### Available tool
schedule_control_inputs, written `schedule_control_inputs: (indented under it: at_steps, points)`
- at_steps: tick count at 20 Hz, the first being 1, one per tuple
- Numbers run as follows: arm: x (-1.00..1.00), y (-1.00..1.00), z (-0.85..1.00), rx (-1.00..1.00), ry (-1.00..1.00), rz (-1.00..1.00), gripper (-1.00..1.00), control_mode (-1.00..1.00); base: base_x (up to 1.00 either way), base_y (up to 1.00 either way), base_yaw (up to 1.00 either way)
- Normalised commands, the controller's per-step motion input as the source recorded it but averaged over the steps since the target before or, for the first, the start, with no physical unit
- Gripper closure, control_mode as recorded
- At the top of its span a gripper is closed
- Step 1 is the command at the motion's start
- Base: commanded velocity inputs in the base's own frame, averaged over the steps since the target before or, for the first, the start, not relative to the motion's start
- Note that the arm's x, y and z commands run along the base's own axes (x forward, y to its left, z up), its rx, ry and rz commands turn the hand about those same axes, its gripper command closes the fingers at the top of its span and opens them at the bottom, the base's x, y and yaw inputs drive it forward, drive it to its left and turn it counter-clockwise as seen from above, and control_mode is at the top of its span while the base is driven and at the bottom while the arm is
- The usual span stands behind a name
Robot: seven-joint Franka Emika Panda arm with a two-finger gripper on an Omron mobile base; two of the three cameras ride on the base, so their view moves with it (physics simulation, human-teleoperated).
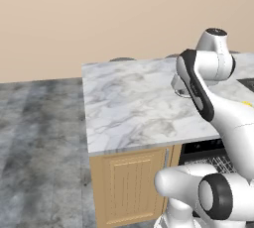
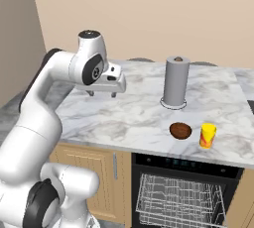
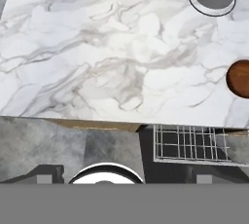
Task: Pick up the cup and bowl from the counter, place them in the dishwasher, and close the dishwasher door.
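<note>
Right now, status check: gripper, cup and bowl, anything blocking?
Gripper above bare counter, holding nothing. Cup and bowl on counter edge above open dishwasher. Grey cylinder stands behind them, not blocking.

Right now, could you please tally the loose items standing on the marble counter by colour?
Grey: 1, the tall cylinder
Dark brown: 1, the bowl
Yellow: 1, the cup
Total: 3 items on the counter
</note>
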Motion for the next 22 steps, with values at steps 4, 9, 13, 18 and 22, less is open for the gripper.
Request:
schedule_control_inputs:
  at_steps: [4, 9, 13, 18, 22]
  points:
    - [0.0, -0.35, -0.11, 0.0, 0.0, 0.0, -1.0, -1.0, 0.0, 0.0, 0.0]
    - [0.0, -0.38, -0.07, 0.0, 0.0, 0.0, -1.0, -1.0, 0.0, 0.0, 0.0]
    - [0.0, -0.38, -0.08, 0.0, 0.0, 0.0, -1.0, -1.0, 0.0, 0.0, 0.0]
    - [0.0, -0.38, -0.1, -0.02, 0.0, 0.0, -1.0, -1.0, 0.0, 0.0, 0.0]
    - [0.0, -0.33, -0.15, -0.05, 0.0, 0.0, -1.0, -1.0, 0.0, 0.0, 0.0]
